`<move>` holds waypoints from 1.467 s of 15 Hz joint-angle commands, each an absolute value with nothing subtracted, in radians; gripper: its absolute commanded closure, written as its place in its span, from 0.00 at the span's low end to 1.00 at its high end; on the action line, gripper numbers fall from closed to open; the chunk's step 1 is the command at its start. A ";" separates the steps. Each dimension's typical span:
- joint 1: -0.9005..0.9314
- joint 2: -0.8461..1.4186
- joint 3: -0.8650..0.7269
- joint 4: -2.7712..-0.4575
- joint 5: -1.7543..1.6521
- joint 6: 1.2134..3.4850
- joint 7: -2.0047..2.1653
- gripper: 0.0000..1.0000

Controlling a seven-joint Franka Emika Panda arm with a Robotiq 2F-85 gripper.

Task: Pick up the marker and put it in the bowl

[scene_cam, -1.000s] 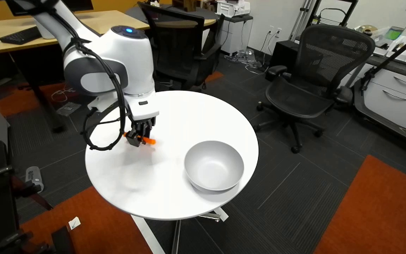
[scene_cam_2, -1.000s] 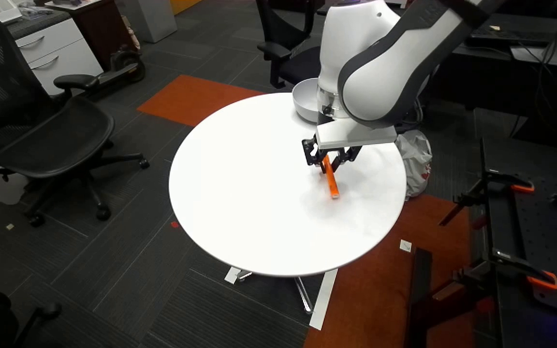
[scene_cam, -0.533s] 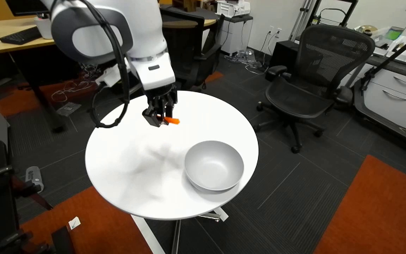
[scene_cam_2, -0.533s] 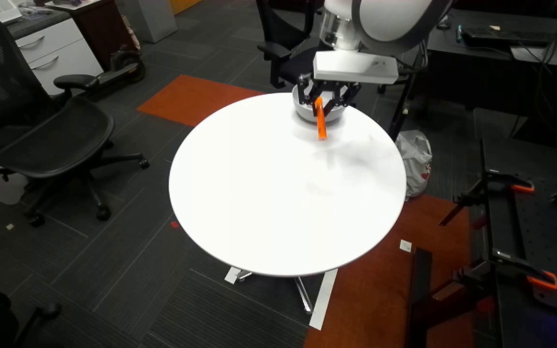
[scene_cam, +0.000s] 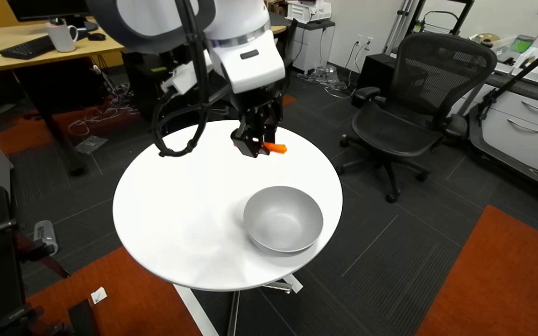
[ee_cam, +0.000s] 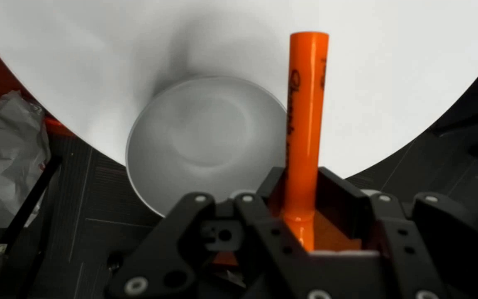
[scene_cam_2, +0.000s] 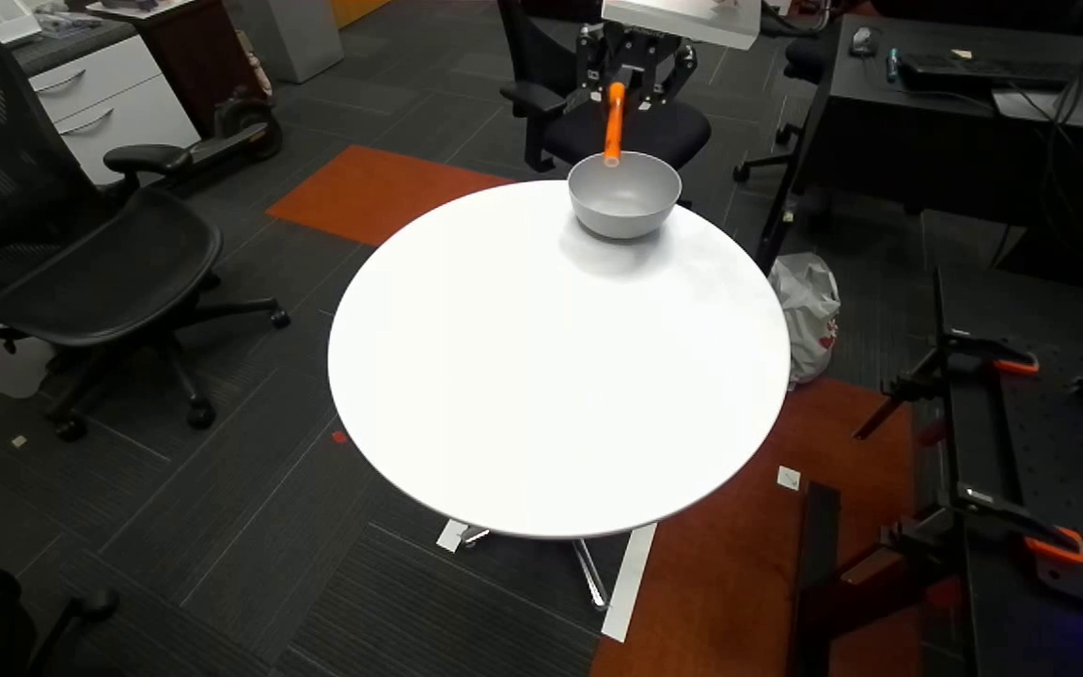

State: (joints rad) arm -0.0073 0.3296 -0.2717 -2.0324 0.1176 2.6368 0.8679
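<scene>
The orange marker (scene_cam: 276, 148) is held in my gripper (scene_cam: 258, 147), well above the table. In the wrist view the marker (ee_cam: 306, 112) stands between the two fingertips, with dark writing on its side; its lower end is partly hidden by the gripper. The grey bowl (scene_cam: 283, 221) stands upright on the table near its edge, and its inside looks bare. In an exterior view the marker's (scene_cam_2: 615, 127) free end overlaps the bowl's (scene_cam_2: 624, 199) far rim. In the wrist view the bowl (ee_cam: 206, 137) lies left of the marker, partly behind the gripper.
The round white table (scene_cam: 180, 219) bears the bowl near its rim. Office chairs (scene_cam: 418, 93) and a wooden desk (scene_cam: 129, 32) stand around it. A plastic bag (scene_cam_2: 807, 315) and a black bench with clamps (scene_cam_2: 1021, 451) are beside the table.
My gripper has lifted the marker up from low over the table and carried it towards the bowl's side. The bowl has not moved. The grip on the marker stays shut.
</scene>
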 commanded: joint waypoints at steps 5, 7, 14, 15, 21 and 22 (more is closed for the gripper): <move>-0.089 0.506 -0.262 -1.782 0.128 2.427 0.888 0.94; -0.105 0.548 -0.259 -1.734 0.135 2.380 0.888 0.94; -0.131 0.635 -0.256 -1.617 0.144 2.249 0.900 0.34; -0.132 0.641 -0.256 -1.608 0.146 2.242 0.901 0.27; -0.142 0.678 -0.256 -1.580 0.154 2.233 0.900 0.00; -0.141 0.681 -0.257 -1.580 0.153 2.233 0.901 0.00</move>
